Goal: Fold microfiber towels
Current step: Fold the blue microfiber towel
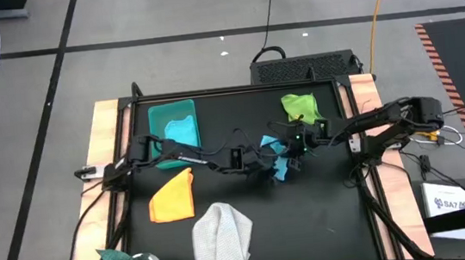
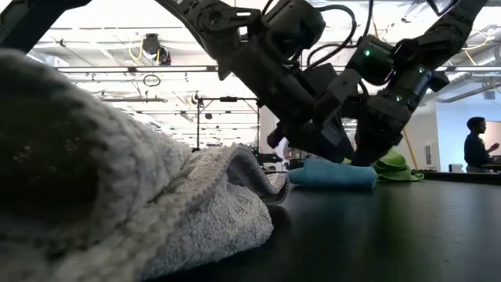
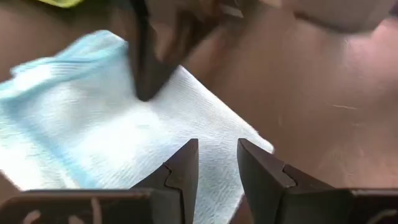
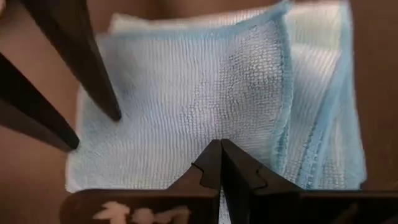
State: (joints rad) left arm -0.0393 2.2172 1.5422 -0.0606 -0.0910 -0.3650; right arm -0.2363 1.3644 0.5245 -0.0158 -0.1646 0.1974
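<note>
Both claws are over the folded, nubby light blue towel [image 4: 205,93].

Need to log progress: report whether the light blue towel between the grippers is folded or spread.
Folded. The light blue towel lies as a compact rectangle with stacked layered edges along one side, under both grippers.

We see both arms crossing the tabletop's [image 1: 250,215] middle, blocking passage there. The grey towel [image 1: 223,239] heaps at the near edge; the orange towel [image 1: 173,197] lies left of centre. Bare tabletop remains toward the near right corner.
</note>
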